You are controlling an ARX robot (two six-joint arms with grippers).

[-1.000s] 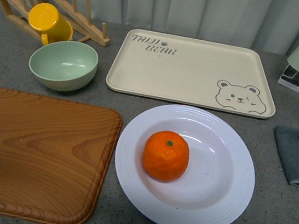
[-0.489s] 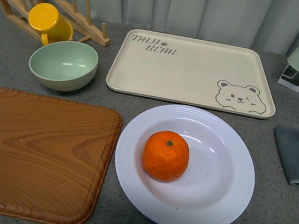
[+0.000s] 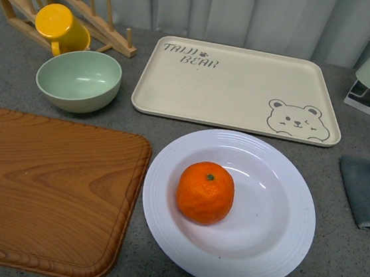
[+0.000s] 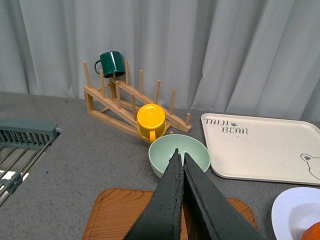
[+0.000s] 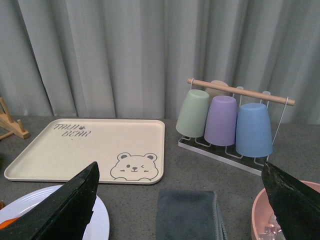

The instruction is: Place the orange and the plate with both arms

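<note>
The orange (image 3: 205, 192) sits in the left part of the white ridged plate (image 3: 273, 249) on the grey counter, in front of the bear-print tray. Neither arm shows in the front view. In the left wrist view my left gripper (image 4: 180, 153) is shut and empty, high above the wooden board (image 4: 120, 212), with the plate's edge (image 4: 295, 212) and a sliver of the orange (image 4: 313, 233) at the corner. In the right wrist view my right gripper (image 5: 180, 167) is open and empty, above the grey cloth (image 5: 187, 215); the plate's edge (image 5: 100, 220) shows beside one finger.
A wooden board (image 3: 39, 189) lies left of the plate. A pale green bowl (image 3: 78, 79), yellow mug (image 3: 60, 27) and wooden rack (image 3: 86, 7) stand at the back left. The beige tray (image 3: 237, 88) is behind the plate. A cup rack (image 5: 230, 120) and pink bowl (image 5: 262, 220) are on the right.
</note>
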